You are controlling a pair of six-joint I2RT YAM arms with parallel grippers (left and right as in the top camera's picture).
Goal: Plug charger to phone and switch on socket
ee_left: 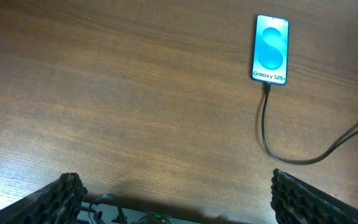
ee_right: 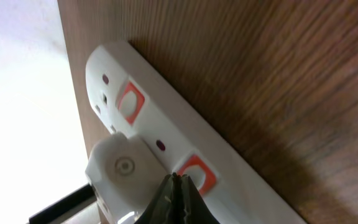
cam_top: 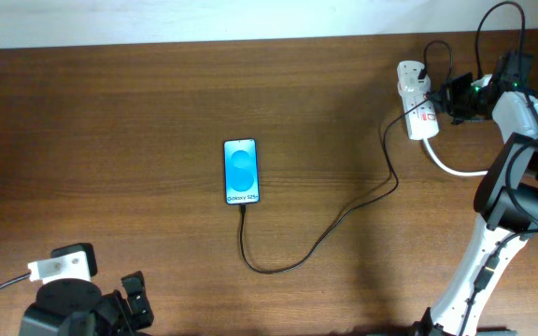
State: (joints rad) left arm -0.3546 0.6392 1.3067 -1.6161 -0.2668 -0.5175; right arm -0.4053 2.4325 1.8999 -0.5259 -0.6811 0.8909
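Brown wood-grain table (cam_top: pixel 110 121) is carrying four things. The phone (cam_top: pixel 241 172) is lying flat near the middle, screen up and glowing blue, with its "Galaxy S25+" text at the near end. The charger (cam_top: pixel 325 238), a thin black cable, is meeting the phone's bottom edge. It is looping toward the near side, then sweeping up and right across the wood to the socket (cam_top: pixel 417 110). The socket is lying flat by the far right edge, well apart from the phone, red switches showing on top. A thick white cord (cam_top: pixel 451 166) is leaving the socket's near end and curving right along the tabletop.
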